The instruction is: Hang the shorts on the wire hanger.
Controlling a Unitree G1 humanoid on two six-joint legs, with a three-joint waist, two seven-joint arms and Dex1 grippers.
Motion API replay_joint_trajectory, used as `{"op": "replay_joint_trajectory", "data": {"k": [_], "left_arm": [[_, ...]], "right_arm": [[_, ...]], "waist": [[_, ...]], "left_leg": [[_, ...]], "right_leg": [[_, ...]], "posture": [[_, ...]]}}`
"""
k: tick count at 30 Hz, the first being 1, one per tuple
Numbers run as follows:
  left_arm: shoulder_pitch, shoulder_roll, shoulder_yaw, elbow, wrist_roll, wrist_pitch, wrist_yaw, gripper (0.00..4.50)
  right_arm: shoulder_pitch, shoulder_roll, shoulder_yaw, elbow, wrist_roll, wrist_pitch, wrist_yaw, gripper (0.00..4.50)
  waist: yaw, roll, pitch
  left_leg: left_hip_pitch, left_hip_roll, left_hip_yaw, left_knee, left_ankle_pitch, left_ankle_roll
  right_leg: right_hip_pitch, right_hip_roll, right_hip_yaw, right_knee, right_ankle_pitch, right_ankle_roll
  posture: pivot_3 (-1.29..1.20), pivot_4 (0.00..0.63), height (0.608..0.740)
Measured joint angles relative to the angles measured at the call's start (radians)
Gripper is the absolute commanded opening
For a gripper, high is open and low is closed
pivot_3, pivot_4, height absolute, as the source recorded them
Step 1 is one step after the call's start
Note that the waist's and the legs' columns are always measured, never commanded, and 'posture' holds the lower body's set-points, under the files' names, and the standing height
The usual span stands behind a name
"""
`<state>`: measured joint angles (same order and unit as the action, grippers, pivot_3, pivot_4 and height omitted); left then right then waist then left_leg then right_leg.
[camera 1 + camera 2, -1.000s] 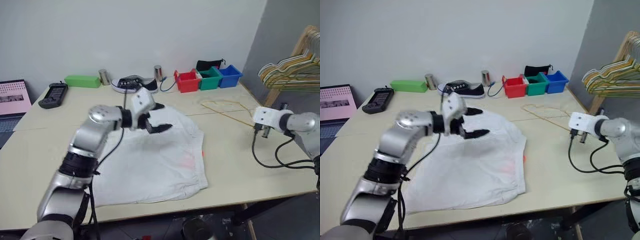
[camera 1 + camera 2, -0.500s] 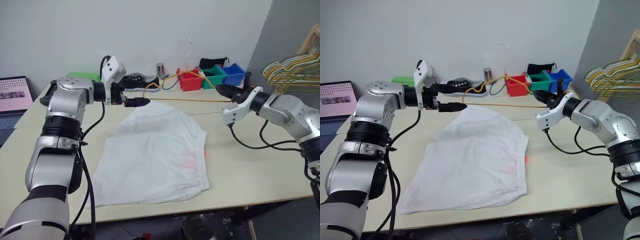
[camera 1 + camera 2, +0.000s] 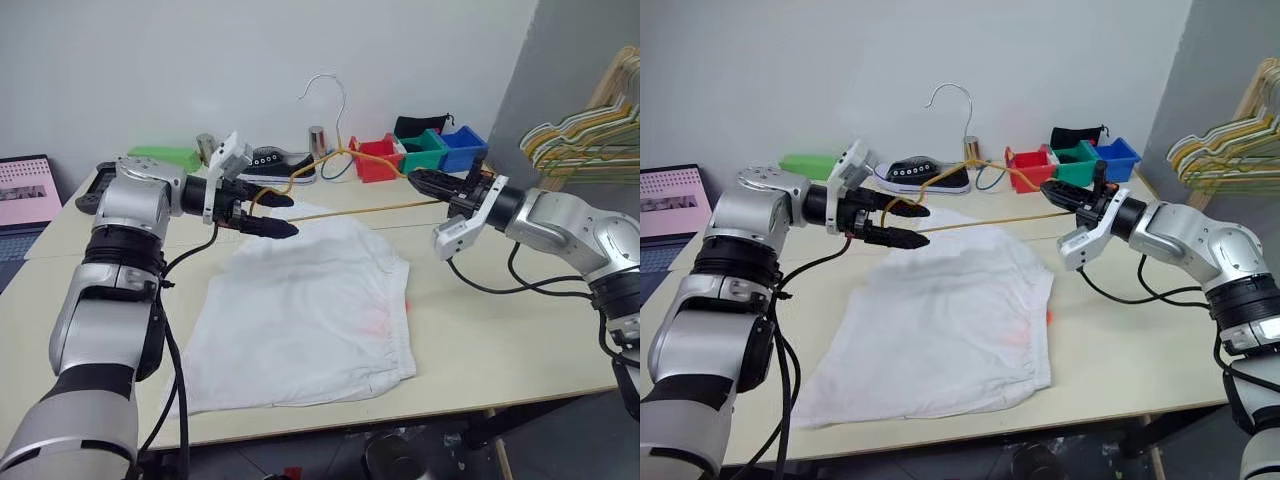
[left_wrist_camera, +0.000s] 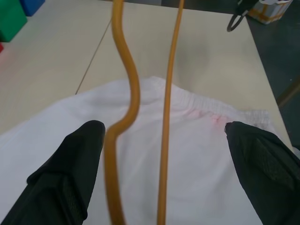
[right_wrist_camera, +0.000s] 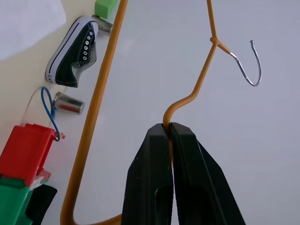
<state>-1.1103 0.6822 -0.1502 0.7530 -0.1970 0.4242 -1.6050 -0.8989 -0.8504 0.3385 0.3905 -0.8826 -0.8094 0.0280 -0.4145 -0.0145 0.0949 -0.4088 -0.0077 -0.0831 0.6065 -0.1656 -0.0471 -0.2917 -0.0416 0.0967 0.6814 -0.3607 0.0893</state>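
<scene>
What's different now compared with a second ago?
The right gripper has lifted the wire hanger off the table and swung it over the shorts, hook up. The left gripper has shifted a little above the shorts and now stands open around the hanger's other end. The shorts, shoe and bins stayed put.

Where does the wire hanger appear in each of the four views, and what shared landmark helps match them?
Left eye view: the wire hanger spans mid-frame above the shorts, between both claws.
Right eye view: same span, hook up by the wall.
Left wrist view: two orange wires run between the open left claw fingers.
Right wrist view: the right claw is shut on one wire, hook beyond.
Shared landmark: the red bin.
</scene>
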Motion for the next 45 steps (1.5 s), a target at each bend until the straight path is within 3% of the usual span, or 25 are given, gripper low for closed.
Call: {"op": "replay_joint_trajectory", "data": {"k": [4,17,19,37,45], "left_arm": [[0.032,0.005,-0.012,-0.031,0.001,0.024,-0.001,3.85],[0.056,0.006,-0.014,-0.056,0.011,0.027,0.0,1.04],[0.06,0.006,-0.014,-0.061,0.009,0.027,-0.002,0.77],[0.091,0.009,-0.011,-0.131,0.002,0.021,0.032,0.72],[0.137,0.0,-0.002,-0.199,0.019,-0.062,0.112,0.72]], "right_arm": [[0.0,0.005,0.0,0.0,0.0,0.0,0.0,0.0],[-0.015,0.015,0.0,-0.001,0.0,0.01,0.002,0.0],[-0.015,0.015,0.0,-0.001,0.0,0.01,0.006,0.0],[-0.015,0.019,0.0,0.01,0.001,0.012,0.013,0.0],[-0.01,0.022,-0.003,0.024,0.029,0.014,0.037,0.0]], "waist": [[0.0,0.0,0.0],[-0.001,0.0,0.0],[0.0,0.0,0.0],[-0.001,0.0,0.0],[0.0,0.0,0.0]], "left_leg": [[0.0,0.0,0.0,0.001,0.0,0.0],[0.0,0.0,0.0,0.001,0.0,0.001],[0.0,0.0,0.0,0.001,0.0,0.001],[0.0,0.0,0.0,0.001,0.0,0.001],[0.0,0.0,0.0,0.002,0.001,0.001]], "right_leg": [[0.0,0.0,0.0,0.0,0.0,0.0],[0.0,0.0,0.0,0.001,0.0,0.0],[0.0,0.0,0.0,0.001,0.0,0.0],[0.001,0.0,0.0,0.001,0.0,0.0],[0.001,0.0,0.0,0.001,0.0,0.0]], "posture": [[-0.33,0.012,0.74],[-0.33,0.012,0.74],[-0.33,0.012,0.74],[-0.32,0.007,0.74],[-0.32,0.004,0.74]]}}
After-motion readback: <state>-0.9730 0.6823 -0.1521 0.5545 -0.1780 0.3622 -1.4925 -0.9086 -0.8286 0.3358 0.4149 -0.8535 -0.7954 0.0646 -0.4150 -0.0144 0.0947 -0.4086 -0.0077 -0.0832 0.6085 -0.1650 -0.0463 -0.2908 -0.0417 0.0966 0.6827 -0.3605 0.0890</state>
